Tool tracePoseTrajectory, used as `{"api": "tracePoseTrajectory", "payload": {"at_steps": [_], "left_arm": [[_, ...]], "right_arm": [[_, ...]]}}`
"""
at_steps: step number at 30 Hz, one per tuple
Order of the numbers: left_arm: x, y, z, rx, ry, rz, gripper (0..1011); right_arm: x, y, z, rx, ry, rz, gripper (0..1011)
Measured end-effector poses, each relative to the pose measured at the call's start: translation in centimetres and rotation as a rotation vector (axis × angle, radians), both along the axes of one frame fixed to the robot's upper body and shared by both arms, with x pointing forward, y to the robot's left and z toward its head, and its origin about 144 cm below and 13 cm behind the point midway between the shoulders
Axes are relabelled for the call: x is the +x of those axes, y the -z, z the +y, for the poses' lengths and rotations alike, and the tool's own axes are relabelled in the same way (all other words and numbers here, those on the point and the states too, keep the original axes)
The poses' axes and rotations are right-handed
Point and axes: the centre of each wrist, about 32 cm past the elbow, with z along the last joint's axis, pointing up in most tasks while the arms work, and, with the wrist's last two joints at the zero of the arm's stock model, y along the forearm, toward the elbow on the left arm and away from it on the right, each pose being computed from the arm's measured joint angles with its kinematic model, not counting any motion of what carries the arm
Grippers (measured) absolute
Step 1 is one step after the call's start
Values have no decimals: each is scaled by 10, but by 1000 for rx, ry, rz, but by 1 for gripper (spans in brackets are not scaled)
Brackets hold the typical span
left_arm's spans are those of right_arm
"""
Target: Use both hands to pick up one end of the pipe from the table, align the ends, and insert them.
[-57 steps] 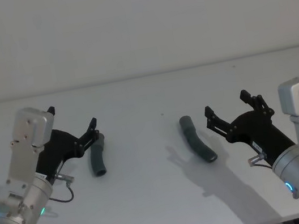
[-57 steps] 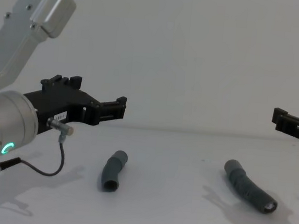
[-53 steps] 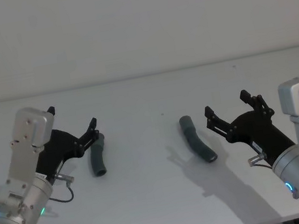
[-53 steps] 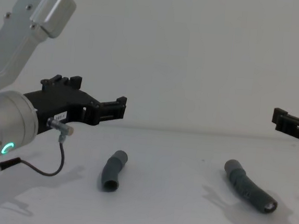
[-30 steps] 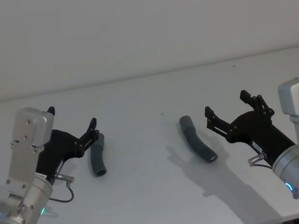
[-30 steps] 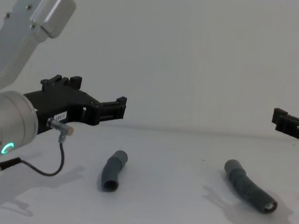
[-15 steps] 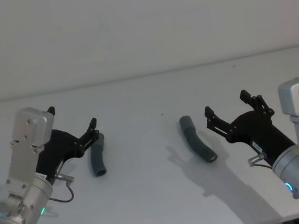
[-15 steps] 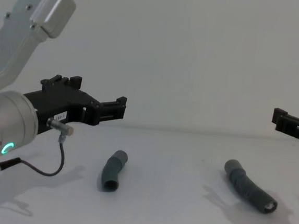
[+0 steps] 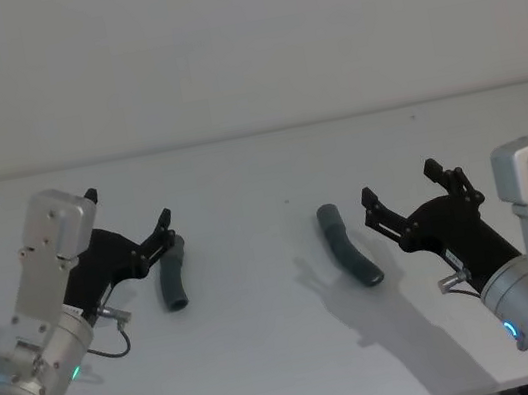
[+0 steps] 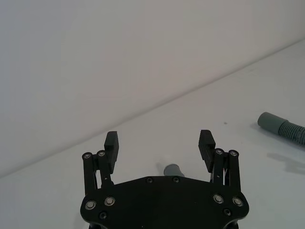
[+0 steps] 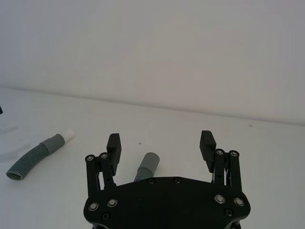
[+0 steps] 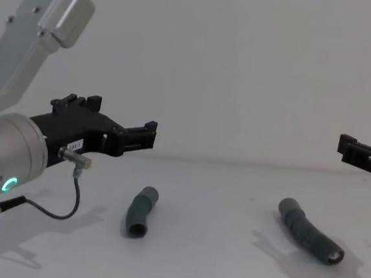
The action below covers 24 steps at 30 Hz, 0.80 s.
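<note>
Two dark grey pieces of the pipe lie apart on the table [image 9: 271, 359]. The short piece [image 9: 170, 279] [image 12: 141, 211] lies on the left, the longer curved ribbed piece [image 9: 350, 257] [image 12: 308, 239] on the right. My left gripper [image 9: 128, 206] [image 12: 119, 115] hovers open just left of and above the short piece, whose collar end [image 10: 174, 171] shows beneath its fingers. My right gripper [image 9: 399, 182] [image 11: 161, 140] hovers open to the right of the longer piece, one end [image 11: 147, 165] of which lies under it. Neither gripper holds anything.
A pale wall [image 9: 239, 49] rises behind the table's far edge. A thin black cable [image 12: 55, 213] loops under my left wrist. Bare tabletop lies between the two pieces and in front of them.
</note>
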Motion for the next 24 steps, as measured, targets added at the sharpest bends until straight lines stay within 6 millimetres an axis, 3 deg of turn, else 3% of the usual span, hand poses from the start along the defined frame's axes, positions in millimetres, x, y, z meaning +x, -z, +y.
{"api": "tracePoseTrajectory", "payload": {"at_steps": [24], "left_arm": [[-4,-31,-14,57,-26,262,1001]], "right_arm": [[0,0,0,0,0,0,1005]]}}
